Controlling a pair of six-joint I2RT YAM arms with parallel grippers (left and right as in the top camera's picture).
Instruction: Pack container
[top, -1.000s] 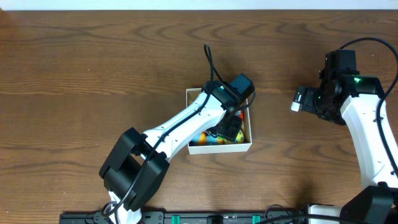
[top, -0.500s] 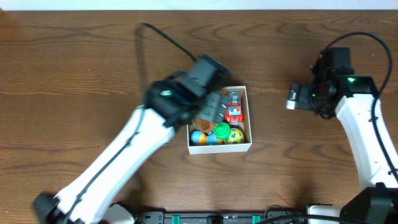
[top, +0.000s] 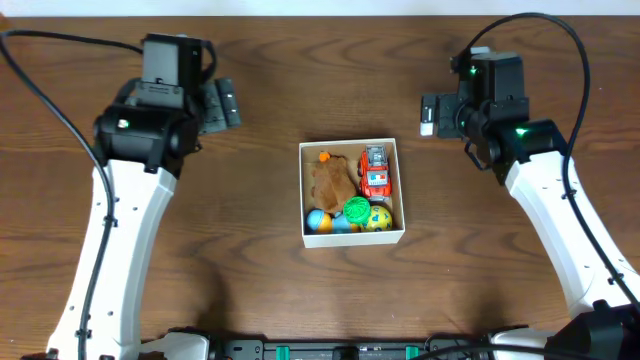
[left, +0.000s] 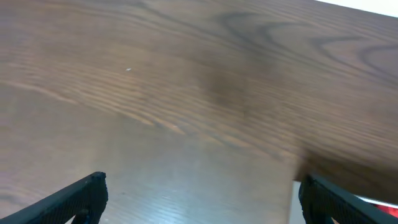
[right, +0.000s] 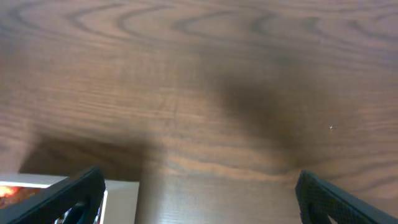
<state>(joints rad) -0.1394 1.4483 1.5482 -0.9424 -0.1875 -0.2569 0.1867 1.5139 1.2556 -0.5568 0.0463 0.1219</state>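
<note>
Mid-table, container (top: 355, 238) sits packed w/ plush (top: 332, 180), red car (top: 375, 172), balls. Left fingers (left: 78, 196) & right fingers (right: 74, 190) both spread wide, empty, well apart from box. Looks done imo. Hold arms high, don't clip walls.

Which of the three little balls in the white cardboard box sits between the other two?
The green ball: in the white cardboard box, the blue ball lies on one side of it and the yellow ball on the other.
</note>
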